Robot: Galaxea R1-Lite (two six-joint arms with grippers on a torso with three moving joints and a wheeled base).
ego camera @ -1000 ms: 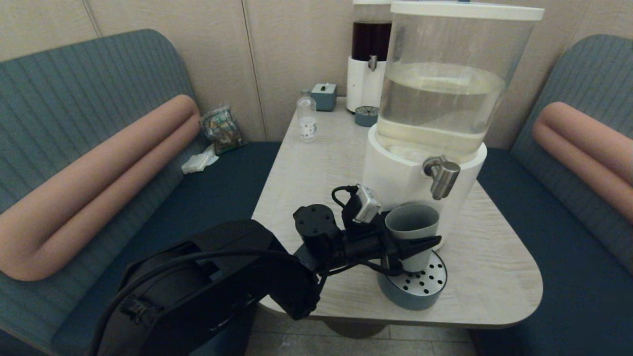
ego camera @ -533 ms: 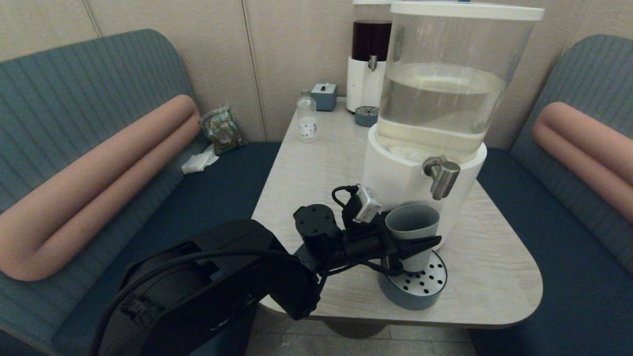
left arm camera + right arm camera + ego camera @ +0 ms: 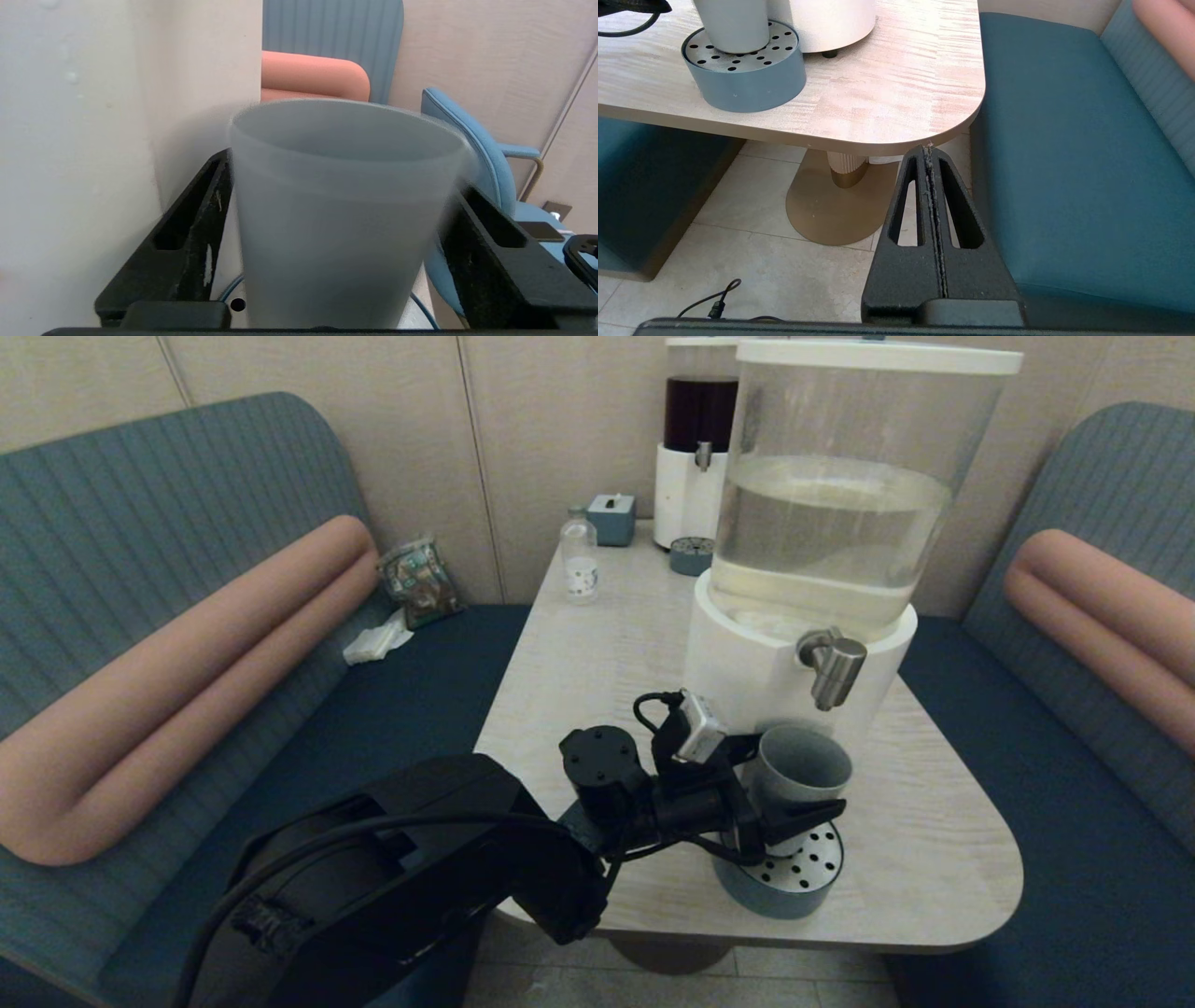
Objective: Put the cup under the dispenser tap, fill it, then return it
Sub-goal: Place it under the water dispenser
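Note:
The grey-green cup (image 3: 801,775) stands on the perforated drip tray (image 3: 803,887) in front of the big white-based dispenser (image 3: 822,523), leaning slightly to the right. Its mouth lies just below and a little left of the steel tap (image 3: 834,667). My left gripper (image 3: 798,782) reaches in from the left and is shut on the cup. In the left wrist view the cup (image 3: 345,210) fills the space between both black fingers (image 3: 196,219). My right gripper (image 3: 928,149) hangs shut and empty below the table's near right corner; it is out of the head view.
The drip tray (image 3: 747,79) sits near the table's front edge (image 3: 859,140). At the back stand a dark-liquid dispenser (image 3: 695,448), a small clear bottle (image 3: 580,560) and a blue tissue box (image 3: 611,516). Teal benches flank the table.
The left gripper and cup have shifted right, closer under the tap, and the cup now leans to the right. The right arm has not moved.

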